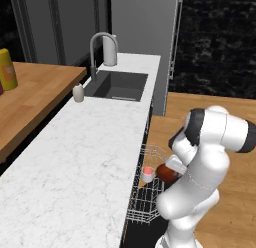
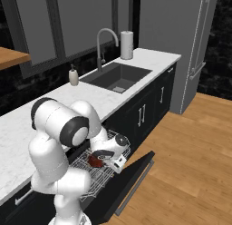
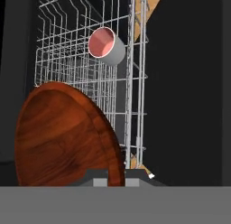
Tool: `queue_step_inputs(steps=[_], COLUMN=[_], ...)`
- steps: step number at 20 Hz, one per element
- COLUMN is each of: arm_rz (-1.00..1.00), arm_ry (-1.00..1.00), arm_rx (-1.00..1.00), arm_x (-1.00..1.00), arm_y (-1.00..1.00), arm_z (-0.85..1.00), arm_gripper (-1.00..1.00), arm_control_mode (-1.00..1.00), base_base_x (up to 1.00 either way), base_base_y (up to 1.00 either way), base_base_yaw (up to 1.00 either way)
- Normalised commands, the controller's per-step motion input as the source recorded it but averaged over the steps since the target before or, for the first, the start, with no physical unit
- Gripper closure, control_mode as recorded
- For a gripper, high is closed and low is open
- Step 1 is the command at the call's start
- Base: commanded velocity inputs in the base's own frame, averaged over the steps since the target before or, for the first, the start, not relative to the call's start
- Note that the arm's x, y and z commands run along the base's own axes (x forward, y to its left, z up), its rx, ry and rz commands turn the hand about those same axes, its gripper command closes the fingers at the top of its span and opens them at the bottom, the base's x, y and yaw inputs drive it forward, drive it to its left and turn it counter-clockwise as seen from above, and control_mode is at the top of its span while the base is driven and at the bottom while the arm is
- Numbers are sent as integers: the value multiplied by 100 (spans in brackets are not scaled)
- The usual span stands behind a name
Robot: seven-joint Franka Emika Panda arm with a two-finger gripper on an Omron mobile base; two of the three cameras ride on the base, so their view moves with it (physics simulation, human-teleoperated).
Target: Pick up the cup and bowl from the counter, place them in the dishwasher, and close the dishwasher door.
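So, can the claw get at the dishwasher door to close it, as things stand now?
Probably not yet. The claw is low over the pulled-out rack and seems to hold the bowl there. The dishwasher door lies open with nothing on it, but the rack stands out over it.

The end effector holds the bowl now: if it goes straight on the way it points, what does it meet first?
Probably the wire rack of the dishwasher: in the hand view, the end effector points along it, with the bowl in its grip leading. The cup lies farther on. Depth is unclear.
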Motion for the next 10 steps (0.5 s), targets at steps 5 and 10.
queue_step_inputs(steps=[5,10], arm_rz=[3,4], arm_ry=[0,0], arm_rx=[0,0], arm_x=[32,14], arm_y=[3,5], arm_z=[-35,-49], arm_gripper=[100,100], arm_control_mode=[-100,-100], base_base_x=[0,0], base_base_y=[0,0], base_base_yaw=[0,0])
